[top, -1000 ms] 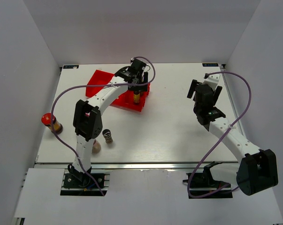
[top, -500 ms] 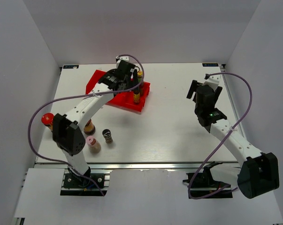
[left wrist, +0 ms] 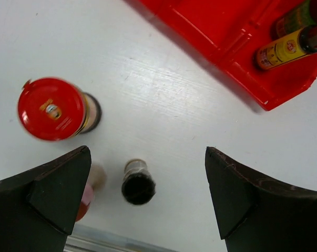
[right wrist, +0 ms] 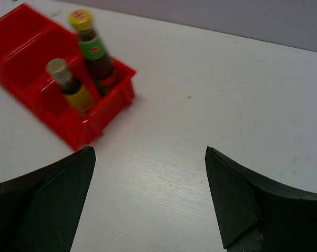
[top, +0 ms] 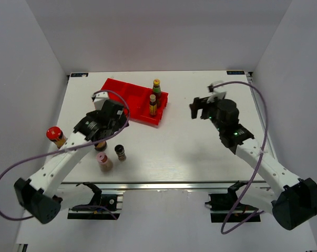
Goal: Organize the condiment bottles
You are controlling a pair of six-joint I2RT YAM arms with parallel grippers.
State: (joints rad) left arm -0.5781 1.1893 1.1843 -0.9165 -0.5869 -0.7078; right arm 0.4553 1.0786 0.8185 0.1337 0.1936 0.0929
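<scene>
White laminate forms the table (top: 184,152), and both arms reach across it from the near edge. The red tray (top: 119,90) lies slantwise at the far left-centre. Its end compartment, the one nearest the table's middle, holds two upright bottles close together. They are the yellow-capped bottle (right wrist: 92,47), with a green label, on the far side, and the yellow-labelled bottle (right wrist: 71,84), with a pale cap, just in front of it. The left gripper (left wrist: 145,155) hovers above the near-left cluster of bottles, its jaws wide apart and holding nothing. The right gripper (right wrist: 149,152) hangs over bare table to the right of the tray and faces it, jaws likewise spread and empty. The nearer red-lidded jar (left wrist: 52,108) stands upright below the left gripper and is largely hidden by that arm in the top view. The outer red-lidded jar (top: 54,134) stands alone at the table's left edge, well apart from the others. Toward the front edge, the dark-capped bottle (left wrist: 138,186) and the pink-capped bottle (top: 102,158) stand upright near each other without touching. In the left wrist view the pink-capped one is partly behind a finger.
</scene>
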